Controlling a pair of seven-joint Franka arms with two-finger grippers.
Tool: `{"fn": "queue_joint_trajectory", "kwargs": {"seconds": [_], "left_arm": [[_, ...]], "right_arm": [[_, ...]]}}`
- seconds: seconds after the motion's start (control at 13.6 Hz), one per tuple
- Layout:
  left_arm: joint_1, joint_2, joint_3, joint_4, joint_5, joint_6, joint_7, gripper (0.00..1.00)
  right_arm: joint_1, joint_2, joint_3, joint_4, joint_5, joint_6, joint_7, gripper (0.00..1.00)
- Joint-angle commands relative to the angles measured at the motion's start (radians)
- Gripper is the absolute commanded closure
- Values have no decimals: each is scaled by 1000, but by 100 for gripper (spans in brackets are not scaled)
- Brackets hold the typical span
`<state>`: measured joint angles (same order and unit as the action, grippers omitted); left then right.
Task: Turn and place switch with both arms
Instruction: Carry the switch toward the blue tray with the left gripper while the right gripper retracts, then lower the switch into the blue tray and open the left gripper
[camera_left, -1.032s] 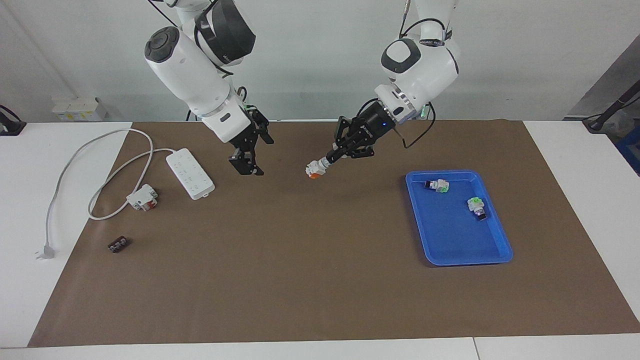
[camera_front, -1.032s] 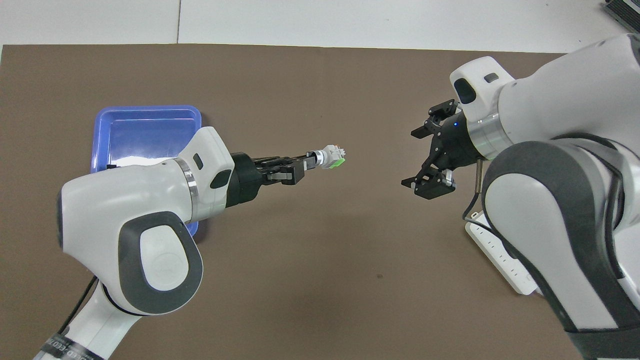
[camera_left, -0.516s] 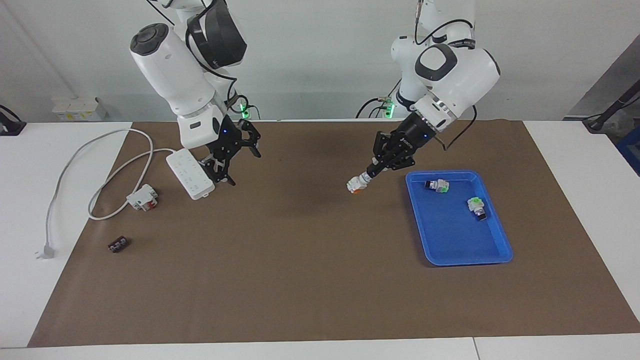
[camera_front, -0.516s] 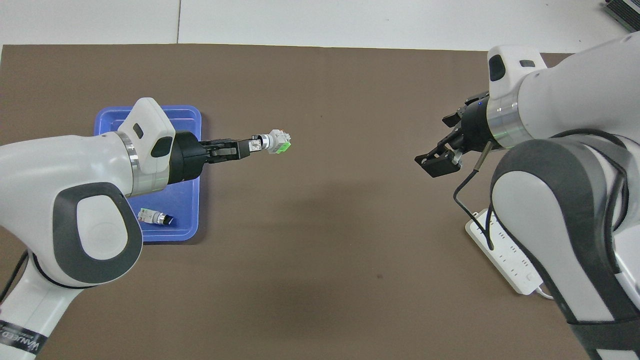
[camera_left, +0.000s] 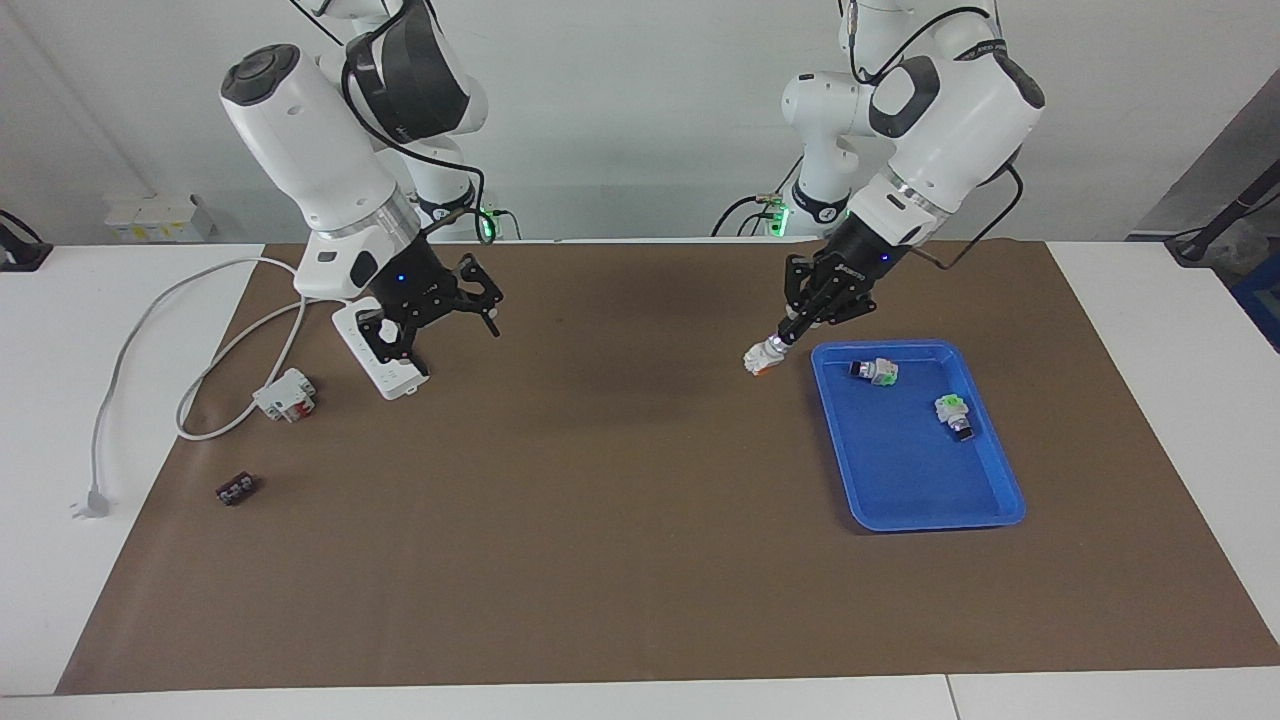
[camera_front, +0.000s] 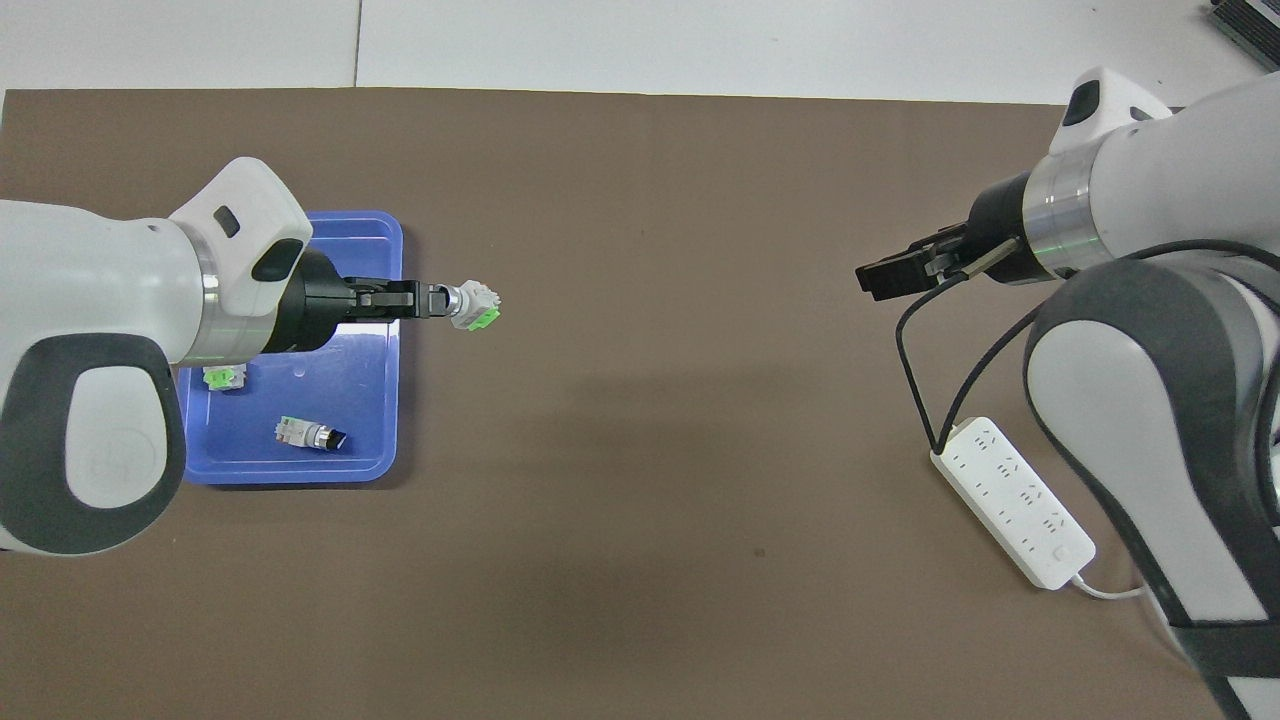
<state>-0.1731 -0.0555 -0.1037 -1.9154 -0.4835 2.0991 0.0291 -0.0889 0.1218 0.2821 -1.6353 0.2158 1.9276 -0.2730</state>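
The switch (camera_left: 762, 358) has a white block body with an orange-red end. My left gripper (camera_left: 783, 338) is shut on its black knob end and holds it tilted downward over the brown mat, just beside the blue tray's (camera_left: 900, 500) corner nearest the robots. In the overhead view the switch (camera_front: 475, 308) sticks out of the left gripper (camera_front: 432, 301), showing a green face, just off the tray's (camera_front: 330, 440) rim. My right gripper (camera_left: 395, 348) is open and empty, raised over the power strip's end of the mat; it also shows in the overhead view (camera_front: 890, 278).
Two green-ended switches (camera_left: 875, 371) (camera_left: 955, 415) lie in the tray. A white power strip (camera_left: 408, 381) (camera_front: 1010, 500) with its cable, a white-and-red breaker block (camera_left: 285, 394) and a small dark part (camera_left: 235, 489) lie at the right arm's end.
My left gripper has carried the switch from the mat's middle toward the tray. My right gripper has drawn back toward the power strip, still open.
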Motion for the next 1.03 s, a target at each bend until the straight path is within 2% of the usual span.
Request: {"fn": "queue_joint_trajectory", "kwargs": {"seconds": [0.0,0.15,0.29,0.44,0.74,0.96], "left_arm": [[47,-23,-5,13,148,-92,-67,100],[81,-26,-7,9,227,-126,-90,100],[118,-44,-7,-20,270,-143,-89,100],[153,-63,-8,-56,325,-142,-86,100],[216,-96,-8,-178,410,-119,-80,100],[253,-98,-10,-270,413,-39,-77,100]], "right_arm": [[-20,-10,9,-3,-33,8,92,0],[-3,-20,-10,-1,-99,4,161,0],[52,-43,-78,-1,-151,-2,230,0],[63,-59,-115,-1,-153,-22,258,0],[115,-99,-273,-1,-151,-119,331,0],[123,-117,-322,-1,-154,-191,366,0]]}}
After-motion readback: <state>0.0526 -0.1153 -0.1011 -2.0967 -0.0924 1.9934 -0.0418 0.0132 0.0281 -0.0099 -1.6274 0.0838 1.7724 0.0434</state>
